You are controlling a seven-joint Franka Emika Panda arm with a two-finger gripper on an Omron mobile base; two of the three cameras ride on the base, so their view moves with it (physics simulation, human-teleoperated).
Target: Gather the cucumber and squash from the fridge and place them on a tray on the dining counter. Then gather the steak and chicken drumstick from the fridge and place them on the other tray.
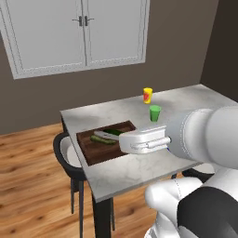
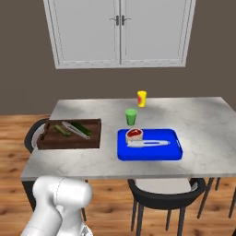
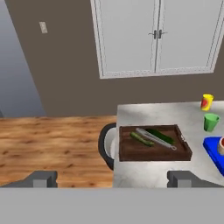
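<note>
The brown wooden tray (image 2: 69,139) sits at the left end of the marble dining counter (image 2: 203,120). The cucumber and squash lie in it beside a silver utensil (image 2: 76,130), as a darker green piece (image 3: 160,134) and a paler one (image 3: 141,138). On the blue tray (image 2: 173,152), the steak (image 2: 134,134) lies next to a second silver utensil (image 2: 148,143). The chicken drumstick is out of view. My gripper (image 3: 112,179) is open and empty, held back from the counter's left end and facing the wooden tray. A grey surface (image 3: 13,65) at the left may be the fridge.
A green cup (image 2: 131,116) and a yellow cup (image 2: 142,98) stand behind the blue tray. Dark chairs sit at the counter's left end (image 3: 106,144) and front side (image 2: 161,186). White panelled cabinet doors (image 2: 120,32) hang on the brown wall, above wooden floor (image 3: 52,140).
</note>
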